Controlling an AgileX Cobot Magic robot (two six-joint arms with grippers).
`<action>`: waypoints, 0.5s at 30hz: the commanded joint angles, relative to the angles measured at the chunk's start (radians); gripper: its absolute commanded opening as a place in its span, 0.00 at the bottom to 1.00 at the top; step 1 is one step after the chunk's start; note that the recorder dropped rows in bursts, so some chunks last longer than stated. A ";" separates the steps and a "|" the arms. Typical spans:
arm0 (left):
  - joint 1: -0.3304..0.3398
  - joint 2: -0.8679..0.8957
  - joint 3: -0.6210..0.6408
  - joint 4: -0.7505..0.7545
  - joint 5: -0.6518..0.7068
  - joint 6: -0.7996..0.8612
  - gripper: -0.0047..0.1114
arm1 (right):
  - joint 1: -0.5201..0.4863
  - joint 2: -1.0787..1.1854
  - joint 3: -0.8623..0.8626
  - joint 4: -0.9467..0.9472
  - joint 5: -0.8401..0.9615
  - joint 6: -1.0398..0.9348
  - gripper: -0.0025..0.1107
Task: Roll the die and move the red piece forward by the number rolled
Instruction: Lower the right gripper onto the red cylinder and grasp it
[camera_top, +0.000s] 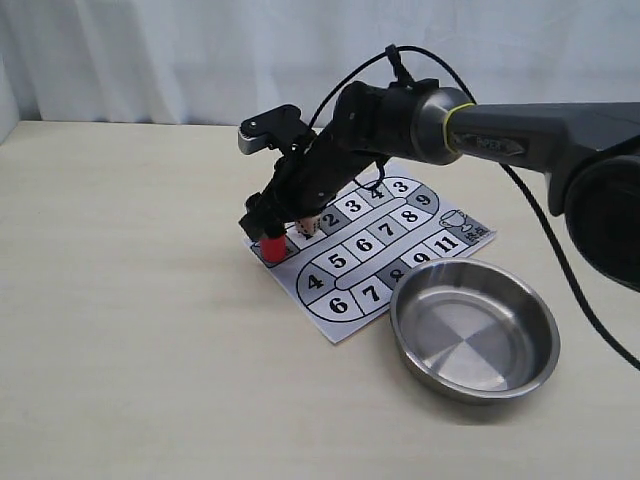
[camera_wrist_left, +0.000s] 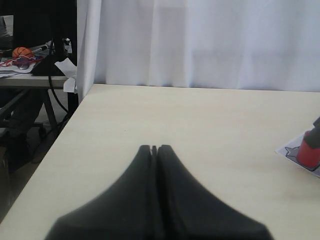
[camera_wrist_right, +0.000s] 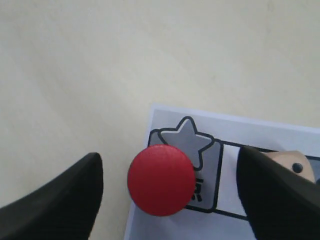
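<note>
Red and glossy, the red piece (camera_wrist_right: 161, 179) stands upright between the two black fingers (camera_wrist_right: 55, 200) of the right gripper (camera_wrist_right: 169, 167). Its jaws are spread wide, with a clear gap to the piece on either side, so nothing is held. The piece sits at the star square (camera_wrist_right: 192, 140) in the corner of the paper board (camera_wrist_right: 165, 112), right under the gripper. Just past one finger, and partly hidden behind it, the pale wooden die (camera_wrist_right: 294, 164) lies on the next square of the track, with one dark pip showing. From the exterior view the right gripper (camera_top: 272, 232) points down at the board's (camera_top: 345, 330) left corner, with the red piece (camera_top: 271, 248) below its tips and the die (camera_top: 307, 228) just beside it under the wrist. A steel bowl (camera_top: 475, 335) sits well apart from this gripper, at the board's opposite end, on the light wooden table (camera_top: 130, 330). The left gripper (camera_wrist_left: 155, 148) has its fingers pressed together on nothing, over bare table. The red piece (camera_wrist_left: 311, 152) and the board corner (camera_wrist_left: 290, 150) lie off to its right, and a white curtain (camera_wrist_left: 210, 45) hangs beyond the table's far edge.
</note>
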 joint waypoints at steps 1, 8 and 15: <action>0.000 0.000 0.002 -0.004 -0.013 -0.004 0.04 | 0.010 0.016 -0.003 -0.008 -0.023 -0.017 0.64; 0.000 0.000 0.002 -0.004 -0.013 -0.004 0.04 | 0.010 0.033 -0.003 0.003 -0.030 -0.032 0.64; 0.000 0.000 0.002 -0.004 -0.013 -0.004 0.04 | 0.010 0.031 -0.003 -0.001 -0.028 -0.032 0.24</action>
